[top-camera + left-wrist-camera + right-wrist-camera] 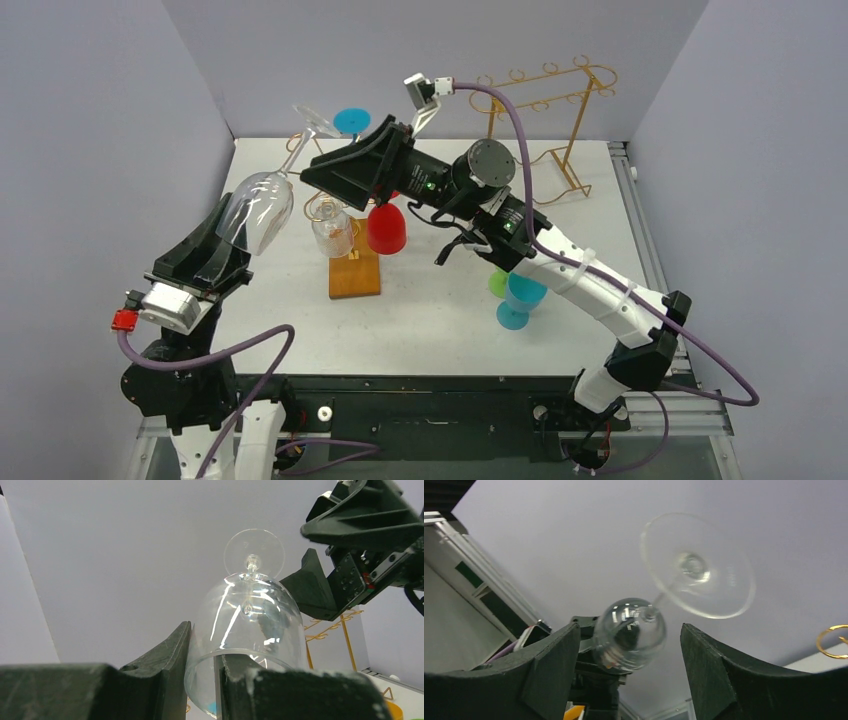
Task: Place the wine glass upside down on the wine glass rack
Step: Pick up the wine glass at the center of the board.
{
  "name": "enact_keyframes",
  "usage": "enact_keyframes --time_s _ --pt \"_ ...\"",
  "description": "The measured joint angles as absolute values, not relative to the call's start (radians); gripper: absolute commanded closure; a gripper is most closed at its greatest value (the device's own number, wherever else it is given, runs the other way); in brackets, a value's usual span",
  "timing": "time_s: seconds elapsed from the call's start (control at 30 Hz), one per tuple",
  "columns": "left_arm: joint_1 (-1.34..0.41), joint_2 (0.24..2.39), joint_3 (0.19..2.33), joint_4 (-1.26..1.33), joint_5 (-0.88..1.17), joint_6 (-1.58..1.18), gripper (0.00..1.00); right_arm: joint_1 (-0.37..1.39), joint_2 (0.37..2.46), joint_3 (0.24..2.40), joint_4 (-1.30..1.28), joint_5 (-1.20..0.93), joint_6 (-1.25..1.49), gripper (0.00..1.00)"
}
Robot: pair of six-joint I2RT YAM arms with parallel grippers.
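My left gripper (226, 248) is shut on the rim of a clear wine glass (256, 208), one finger inside the bowl and one outside (175, 645). The glass is held in the air, tilted, with its foot (318, 122) up and toward the back. My right gripper (312, 170) is open just right of the stem, not touching it; the bowl (630, 634) and foot (698, 565) show beyond its spread fingers (549, 665). The wine glass rack, gold wire on a brown wooden base (355, 272), stands below and to the right of the glass.
A small clear glass (332, 232) and a red glass (386, 228) hang on the rack, and a blue disc (352, 121) shows behind it. A teal glass (520, 300) and a green one (497, 282) stand under the right arm. A tall gold frame rack (545, 100) is at the back right.
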State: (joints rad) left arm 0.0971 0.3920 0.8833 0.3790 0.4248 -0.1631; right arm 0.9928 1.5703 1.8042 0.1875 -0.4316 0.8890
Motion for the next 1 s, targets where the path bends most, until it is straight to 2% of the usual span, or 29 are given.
enact_keyframes --time_s 0.1,0.33,0.57,0.67,0.83,1.0 --pt "0.097 0.402 0.875 0.387 0.419 -0.169 1.00 1.037 1.582 1.804 0.241 -0.427 0.911 0.32" --pt "0.097 0.405 0.863 0.415 0.401 -0.177 1.00 1.081 1.588 1.787 0.318 -0.349 0.955 0.50" --pt "0.097 0.405 0.857 0.444 0.393 -0.171 1.00 1.086 1.618 1.778 0.320 -0.239 0.993 0.52" --pt "0.097 0.405 0.852 0.461 0.398 -0.169 1.00 1.091 1.641 1.781 0.314 -0.210 1.001 0.57" --pt "0.098 0.405 0.843 0.469 0.411 -0.159 1.00 1.101 1.696 1.837 0.313 -0.178 1.015 0.68" --pt "0.097 0.405 0.837 0.469 0.439 -0.145 1.00 1.111 1.718 1.878 0.314 -0.165 1.024 0.87"
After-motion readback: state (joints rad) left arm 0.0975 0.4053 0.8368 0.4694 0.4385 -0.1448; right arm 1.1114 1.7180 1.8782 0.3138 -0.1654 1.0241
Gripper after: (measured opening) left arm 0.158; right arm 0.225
